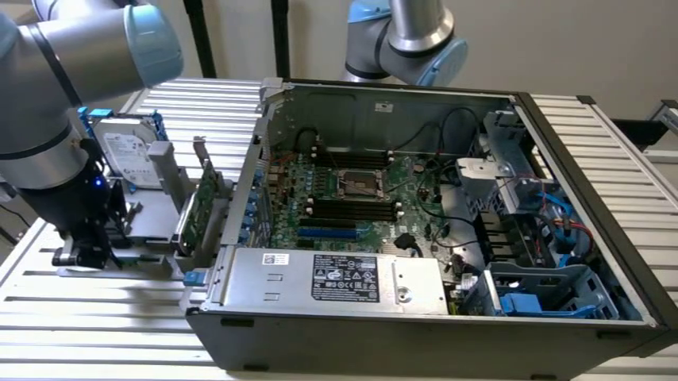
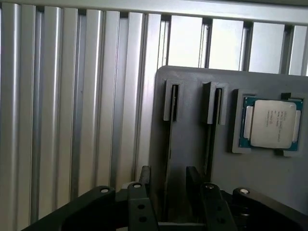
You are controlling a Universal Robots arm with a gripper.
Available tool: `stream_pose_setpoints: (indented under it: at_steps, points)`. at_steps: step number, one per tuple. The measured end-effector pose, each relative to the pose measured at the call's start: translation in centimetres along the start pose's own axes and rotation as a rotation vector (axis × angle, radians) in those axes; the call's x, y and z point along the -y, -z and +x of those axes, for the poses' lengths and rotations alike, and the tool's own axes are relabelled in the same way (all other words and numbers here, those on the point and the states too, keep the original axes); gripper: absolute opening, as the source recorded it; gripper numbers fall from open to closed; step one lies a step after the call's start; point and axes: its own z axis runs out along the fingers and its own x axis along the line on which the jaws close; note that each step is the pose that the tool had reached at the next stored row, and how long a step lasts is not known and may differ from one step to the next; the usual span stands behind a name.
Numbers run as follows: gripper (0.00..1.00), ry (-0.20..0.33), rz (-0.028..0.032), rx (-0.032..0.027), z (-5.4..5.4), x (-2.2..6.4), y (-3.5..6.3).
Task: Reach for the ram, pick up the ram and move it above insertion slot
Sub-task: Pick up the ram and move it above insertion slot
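– End effector (image 2: pixel 168 175), black and two-fingered: what state is it in?
– Released. Its fingers (image 2: pixel 145 175) stand apart, one on each side of the ram (image 2: pixel 168 154), a thin stick seen edge-on. The ram stands in a slotted grey plastic holder (image 2: pixel 187 144), and neither finger touches it. In the exterior view the end effector (image 1: pixel 82 252) hangs low at 9 o'clock from the open dark-grey computer case (image 1: pixel 424 341).
– Any writing?
– A black-and-white label (image 1: pixel 345 279) sits on the silver power-supply box (image 1: pixel 265 286), at 6 o'clock inside the case. Its print is too small to read, as are the marks on the square silver processor (image 2: pixel 272 122).
– What does the holder carry?
– Two upright slots: the ram is in one and a second thin edge (image 2: pixel 211 144) in the next. One processor lies in a recess just beside them. One silver hard drive in a blue frame (image 1: pixel 127 151) and one green expansion card (image 1: pixel 202 208) stand at 9 o'clock from the case, on the ribbed aluminium tabletop (image 1: pixel 106 333).
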Motion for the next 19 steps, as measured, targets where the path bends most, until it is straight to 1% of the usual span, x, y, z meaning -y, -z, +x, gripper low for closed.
stream_pose_setpoints:
  at_steps: [5,7,9,10,12,17,19]
  points:
    - [0.42,0.0,-0.0003,-0.0002,0.0,-0.01,-0.35]
    - [0.4,0.0,-0.0004,-0.0002,0.0,-0.01,-0.41]
    - [0.27,0.0,-0.001,-0.0002,0.0,-0.01,-0.42]
    - [0.27,-0.001,-0.0013,-0.0001,-0.01,-0.01,-0.42]
    - [0.15,-0.003,-0.0022,0.0001,0.0,-0.01,-0.43]
    - [0.15,-0.006,-0.003,0.0001,0.0,0.0,-0.43]
    - [0.13,-0.007,-0.003,0.0002,0.0,-0.01,-0.43]
